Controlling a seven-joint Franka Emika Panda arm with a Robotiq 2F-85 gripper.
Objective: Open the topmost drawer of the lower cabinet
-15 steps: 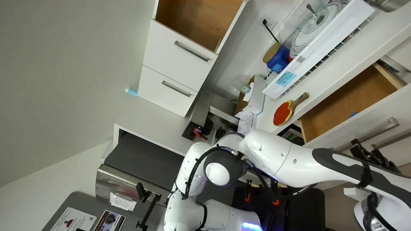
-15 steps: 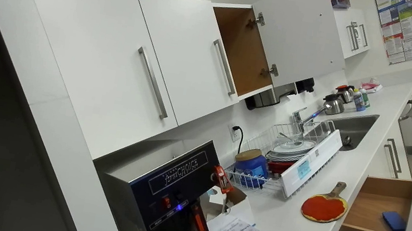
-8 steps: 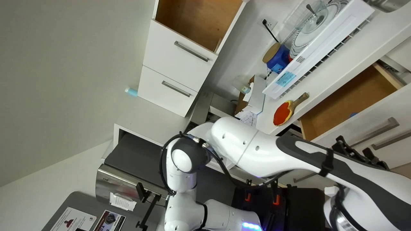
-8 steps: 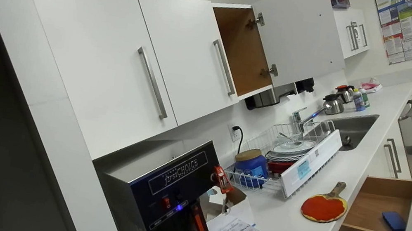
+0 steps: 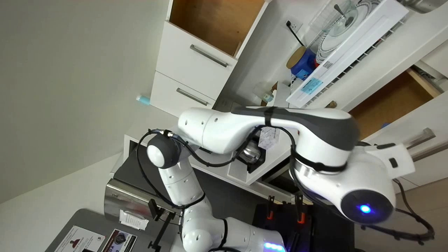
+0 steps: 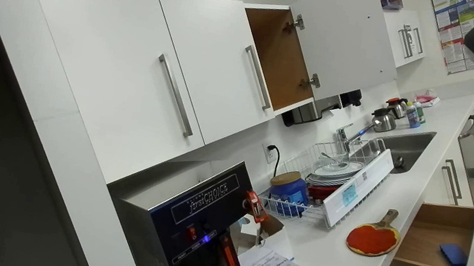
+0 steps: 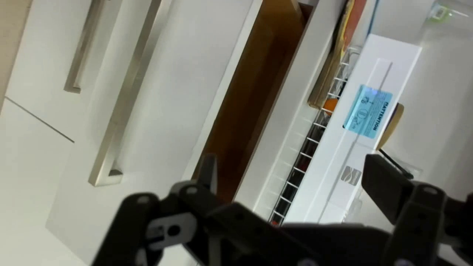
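Wrist view: the cabinet (image 7: 48, 74) is seen from about eight round to eleven o'clock. Part of its front is covered by the arm (image 5: 224, 129) in an exterior view.

The drawer (image 6: 426, 237) is found toward four o'clock in an exterior view, drawn well out, its wood-brown inside laid bare. The opening is judged done or nearly so; whether a further pull or a retreat is intended cannot be told.

Around six o'clock in the wrist view, the gripper (image 7: 295, 171) is shown with its fingers (image 7: 386, 184) spread wide, and nothing is held between them. The handle (image 7: 127, 88) is placed toward ten o'clock from them, apart and untouched.

If more pull is wanted, the handle is best straddled near its middle. It is slanted from one to seven o'clock while the fingers are set roughly nine to three, so only a slight turn should be needed. The pull is then best kept straight out, square to the drawer's front. If a retreat is wanted, the fingers are best backed straight off before any swing, lest the handle be hooked or the drawer nudged inward.

Smallest, a blue block (image 6: 453, 256) is seen in the drawer near its front; by a smooth pull it is less likely to be slid.
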